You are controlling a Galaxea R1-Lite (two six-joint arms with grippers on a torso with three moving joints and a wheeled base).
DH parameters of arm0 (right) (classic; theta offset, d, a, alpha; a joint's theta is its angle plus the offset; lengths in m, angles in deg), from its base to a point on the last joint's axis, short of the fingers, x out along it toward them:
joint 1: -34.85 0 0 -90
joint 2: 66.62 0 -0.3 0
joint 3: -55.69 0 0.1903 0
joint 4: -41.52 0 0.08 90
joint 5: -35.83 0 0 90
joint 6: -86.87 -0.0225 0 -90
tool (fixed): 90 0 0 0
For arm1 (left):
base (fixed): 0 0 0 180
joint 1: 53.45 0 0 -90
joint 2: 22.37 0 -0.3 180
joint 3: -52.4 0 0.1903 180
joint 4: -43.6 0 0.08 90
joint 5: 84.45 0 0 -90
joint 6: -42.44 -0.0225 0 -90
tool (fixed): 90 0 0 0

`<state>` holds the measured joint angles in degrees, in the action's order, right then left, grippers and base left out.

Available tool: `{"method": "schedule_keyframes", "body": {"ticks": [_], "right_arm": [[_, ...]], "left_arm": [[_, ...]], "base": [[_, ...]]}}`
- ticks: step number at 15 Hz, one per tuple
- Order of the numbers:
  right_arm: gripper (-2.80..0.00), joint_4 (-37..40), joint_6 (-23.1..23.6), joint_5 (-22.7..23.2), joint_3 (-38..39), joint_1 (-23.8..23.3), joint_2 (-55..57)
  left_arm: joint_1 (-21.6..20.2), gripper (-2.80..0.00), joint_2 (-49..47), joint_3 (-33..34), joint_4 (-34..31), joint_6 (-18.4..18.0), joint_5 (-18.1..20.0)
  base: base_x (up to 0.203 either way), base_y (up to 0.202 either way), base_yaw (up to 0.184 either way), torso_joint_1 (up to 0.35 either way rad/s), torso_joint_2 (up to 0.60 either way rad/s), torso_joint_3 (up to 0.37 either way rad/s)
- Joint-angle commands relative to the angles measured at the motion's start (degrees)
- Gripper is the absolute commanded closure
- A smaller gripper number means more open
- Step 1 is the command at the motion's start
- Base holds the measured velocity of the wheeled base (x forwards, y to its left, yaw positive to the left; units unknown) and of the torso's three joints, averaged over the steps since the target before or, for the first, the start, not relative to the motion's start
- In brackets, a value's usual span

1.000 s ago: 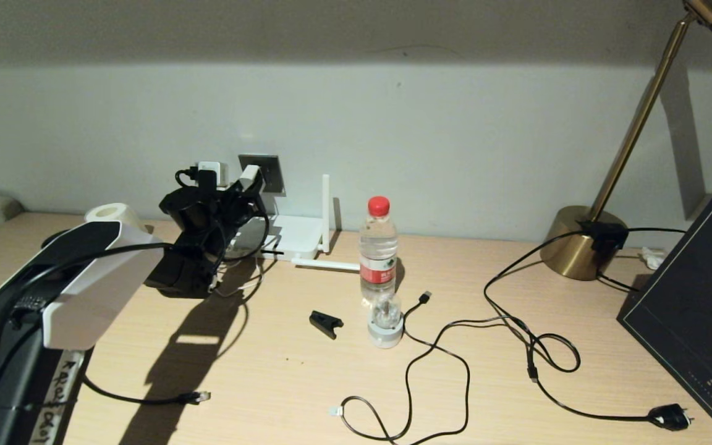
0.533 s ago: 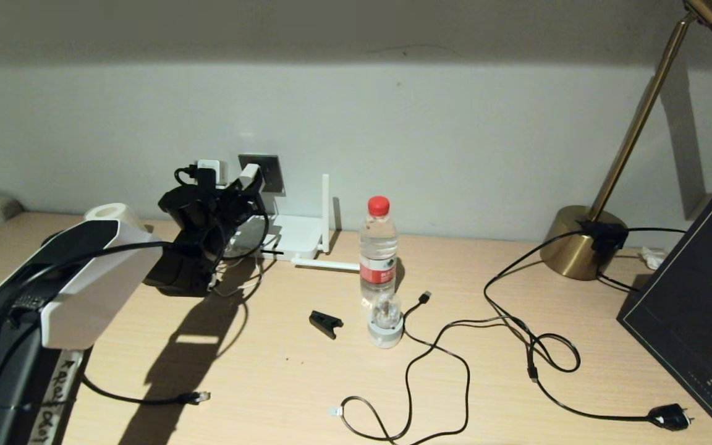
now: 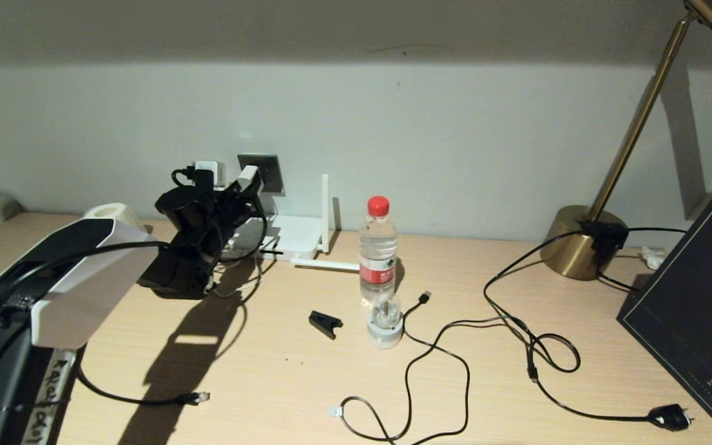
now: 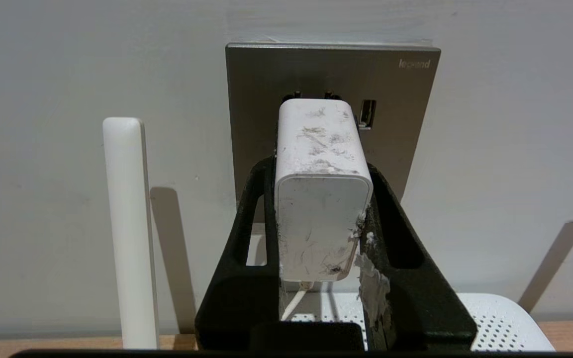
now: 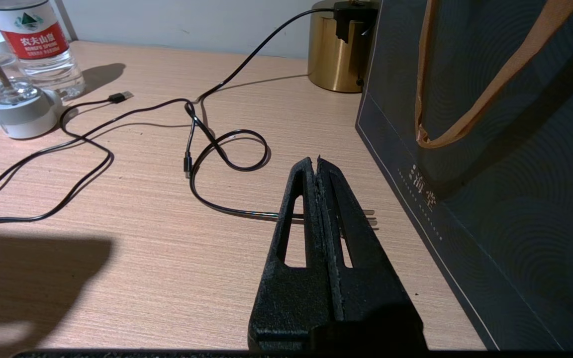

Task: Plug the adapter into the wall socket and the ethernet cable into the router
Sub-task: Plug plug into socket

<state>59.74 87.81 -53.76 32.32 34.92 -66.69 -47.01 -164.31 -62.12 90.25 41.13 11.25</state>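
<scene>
The left hand (image 4: 320,209) grips the adapter (image 4: 321,199), its front end at the wall socket (image 4: 266,99) above the router (image 3: 294,233). The right hand (image 5: 318,161), closed and empty, hovers over the table (image 5: 142,248).

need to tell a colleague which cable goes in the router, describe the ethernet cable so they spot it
Start at the near left edge of the wooden desk, beside the left arm's shadow. The ethernet cable lies there, black with a clear-tipped plug. The other black cables lie right of the water bottle.
</scene>
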Motion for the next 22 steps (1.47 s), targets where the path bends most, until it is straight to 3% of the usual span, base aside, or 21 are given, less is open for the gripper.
{"method": "schedule_keyframes", "body": {"ticks": [1,22], "right_arm": [[0.0,0.0,0.0,0.0,2.0,0.0,0.1],[0.0,0.0,0.0,0.0,2.0,0.0,0.1]], "left_arm": [[0.0,0.0,0.7,0.7,0.3,0.0,0.0],[0.1,0.0,0.7,-0.7,-1.9,0.0,0.2]], "base": [[0.0,0.0,0.0,0.0,0.0,0.0],[0.0,0.0,0.0,0.0,0.0,0.0]]}}
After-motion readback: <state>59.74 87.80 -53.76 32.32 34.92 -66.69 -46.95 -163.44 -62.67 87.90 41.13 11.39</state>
